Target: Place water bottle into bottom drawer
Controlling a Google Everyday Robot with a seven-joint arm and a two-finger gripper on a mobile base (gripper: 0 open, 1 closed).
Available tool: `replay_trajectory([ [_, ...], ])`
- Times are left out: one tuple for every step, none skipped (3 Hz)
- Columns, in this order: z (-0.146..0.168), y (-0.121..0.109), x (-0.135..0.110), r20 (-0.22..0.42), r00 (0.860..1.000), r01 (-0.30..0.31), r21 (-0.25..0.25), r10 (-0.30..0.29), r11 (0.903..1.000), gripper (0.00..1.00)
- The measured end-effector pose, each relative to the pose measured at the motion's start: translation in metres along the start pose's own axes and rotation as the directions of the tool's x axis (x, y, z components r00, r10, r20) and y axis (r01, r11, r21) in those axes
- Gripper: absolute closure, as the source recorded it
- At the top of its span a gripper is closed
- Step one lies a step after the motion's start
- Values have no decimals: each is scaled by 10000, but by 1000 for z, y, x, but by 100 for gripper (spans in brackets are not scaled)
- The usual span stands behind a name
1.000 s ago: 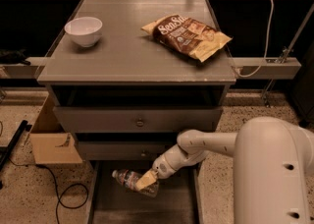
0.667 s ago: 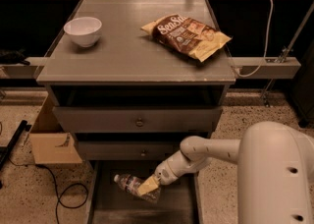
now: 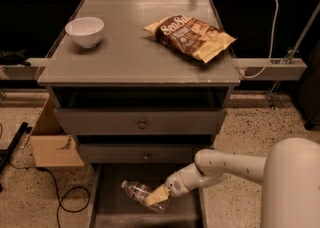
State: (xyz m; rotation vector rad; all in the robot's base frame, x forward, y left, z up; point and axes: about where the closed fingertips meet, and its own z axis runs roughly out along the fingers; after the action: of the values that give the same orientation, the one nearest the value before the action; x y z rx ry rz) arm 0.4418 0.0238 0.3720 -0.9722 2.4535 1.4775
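The water bottle [image 3: 138, 192] is a small clear ribbed bottle with its cap end pointing up-left. It lies tilted over the open bottom drawer [image 3: 112, 211], low above the flat grey floor. My gripper [image 3: 156, 197] reaches in from the right on a white arm and is shut on the bottle's lower end, its pale fingers [image 3: 159, 194] wrapped around it. I cannot tell whether the bottle touches the drawer floor.
A white bowl [image 3: 84, 31] and a brown chip bag [image 3: 190, 36] sit on the cabinet top [image 3: 135, 57]. Two upper drawers with round knobs [image 3: 142, 124] stand slightly pulled out above the gripper. A cardboard box [image 3: 52, 142] and cables lie on the floor at left.
The arm has lowered the bottle a little deeper into the bottom drawer; the grip is unchanged.
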Motion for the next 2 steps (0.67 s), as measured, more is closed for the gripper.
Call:
replay_trajectory([
  [0,0,0,-1,10000,-2,-2,2,10000,100],
  [25,-21,-11,-293,9990,-359,-438,346,9984,100],
])
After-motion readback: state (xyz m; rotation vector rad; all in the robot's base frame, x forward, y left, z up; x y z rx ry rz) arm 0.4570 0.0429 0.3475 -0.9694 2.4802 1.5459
